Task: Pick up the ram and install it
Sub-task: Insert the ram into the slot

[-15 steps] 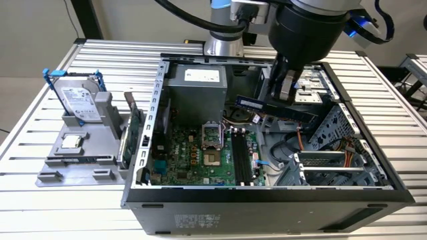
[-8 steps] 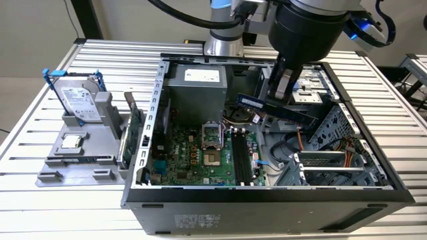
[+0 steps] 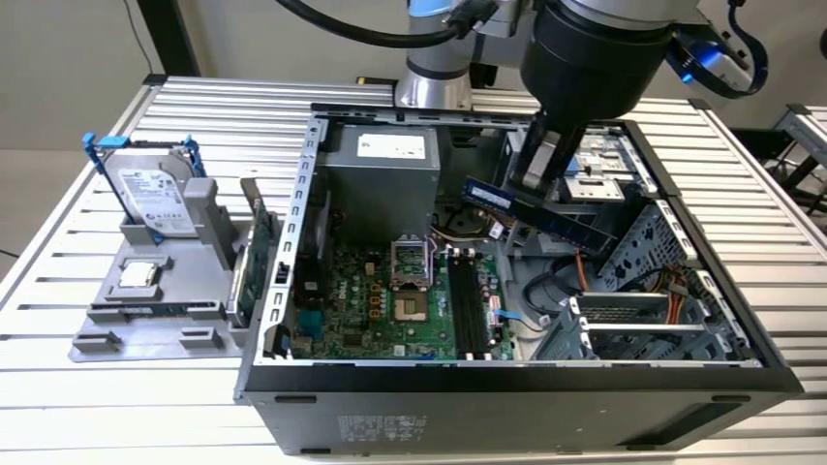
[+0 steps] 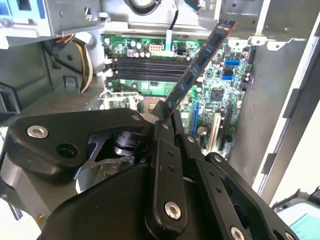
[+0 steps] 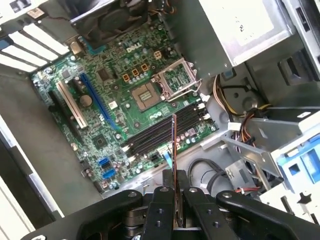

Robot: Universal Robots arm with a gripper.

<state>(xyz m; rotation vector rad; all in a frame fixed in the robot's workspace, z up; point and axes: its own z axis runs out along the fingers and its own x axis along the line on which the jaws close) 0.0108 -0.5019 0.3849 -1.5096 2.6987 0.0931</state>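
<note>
My gripper [image 3: 524, 186] is shut on the ram [image 3: 537, 217], a long thin dark blue-green stick held tilted in the air inside the open computer case. The stick hangs mostly to the right of the motherboard [image 3: 375, 310], higher than the long black memory slots [image 3: 470, 305]. In the second wrist view the ram [image 4: 197, 67] sticks out slantwise from the gripper [image 4: 165, 114] over the slots [image 4: 142, 70]. In the first wrist view the ram [image 5: 174, 142] appears edge-on, clamped between the black fingers [image 5: 162, 197], with the slots [image 5: 157, 134] below it.
The case walls [image 3: 308, 194] ring the motherboard, with a grey power supply [image 3: 382, 165] at the back and a metal drive cage [image 3: 627, 320] and cables on the exterior view's right. Outside the case, a grey holder [image 3: 142, 305] carries a hard drive [image 3: 153, 199] and a green card [image 3: 259, 254].
</note>
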